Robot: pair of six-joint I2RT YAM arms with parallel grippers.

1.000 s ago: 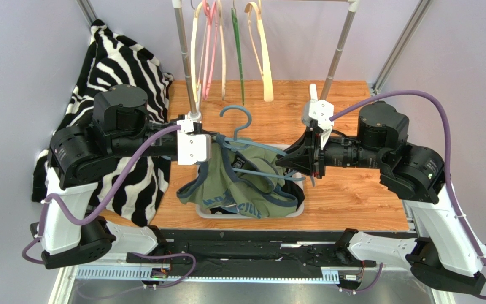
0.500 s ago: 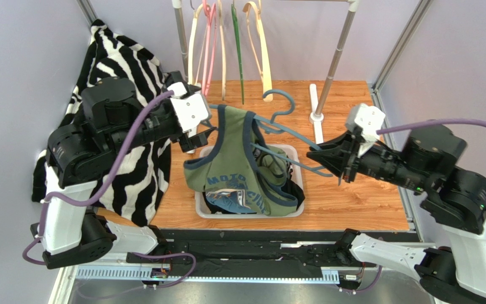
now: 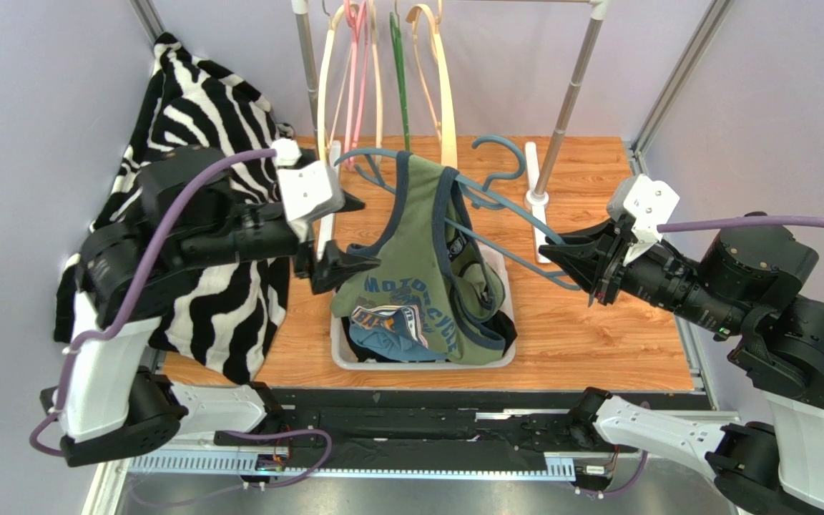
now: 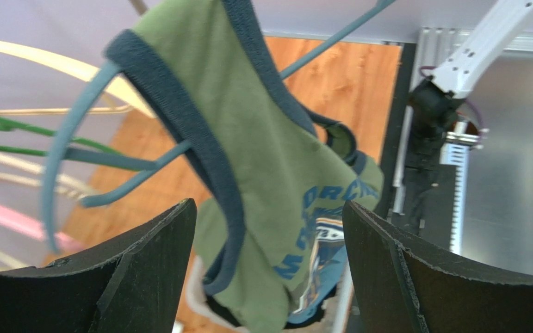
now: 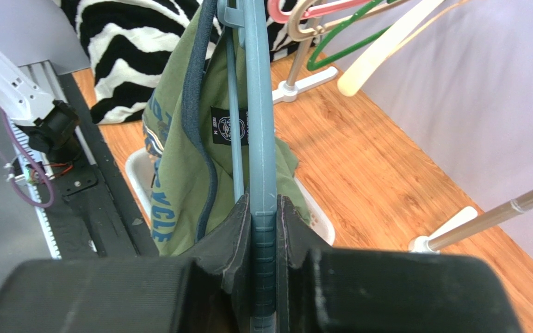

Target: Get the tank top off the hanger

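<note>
left fingers (image 4: 137, 277): spread, empty, beside tank top (image 3: 416, 247)
right fingers (image 5: 224, 243): pinching blue hanger (image 5: 259, 139)
tank top: draped on hanger

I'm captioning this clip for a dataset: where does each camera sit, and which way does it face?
Top: above and behind, looking down on the table; left arm and right arm show.
Left wrist: on the left arm, facing the tank top between the open left fingers.
Right wrist: on the right arm, looking along the right fingers, shut on the hanger.
Shared: every view shows the tank top and hanger.
</note>
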